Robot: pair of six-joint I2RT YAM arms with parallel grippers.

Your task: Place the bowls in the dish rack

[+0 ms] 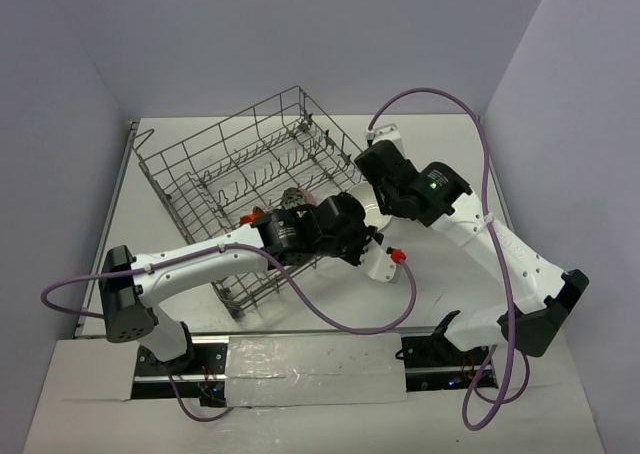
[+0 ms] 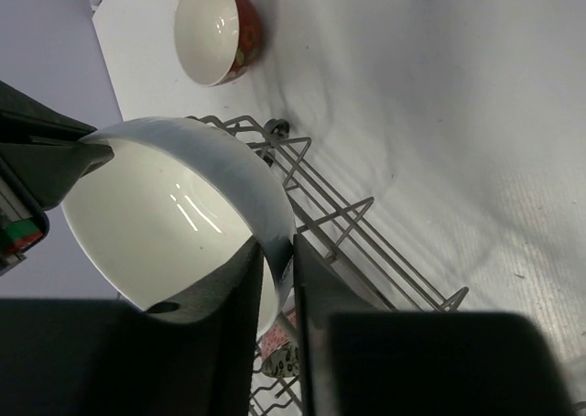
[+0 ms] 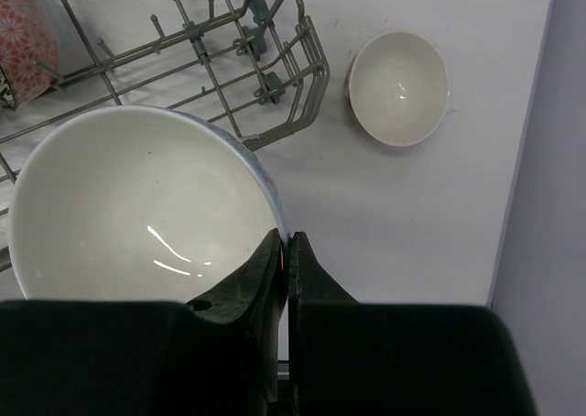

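I have the large white bowl [image 3: 137, 205] pinched by its rim in my right gripper [image 3: 285, 251], the jaws clamped thin on the wall. My left gripper [image 2: 278, 256] straddles the rim on the other side, one finger inside and one outside; whether it presses I cannot tell. The bowl is round and grey-blue outside, and its mouth faces both wrist cameras. It hangs over the right-hand corner of the dish rack [image 1: 200, 164], above the corner wires. Further inside the rack, a red-patterned bowl [image 3: 20, 40] stands among the tines. Outside the rack, just past the same corner, a small bowl [image 3: 398, 86], white inside and red outside, sits mouth-up on the table [image 3: 430, 251], apart from the wire.
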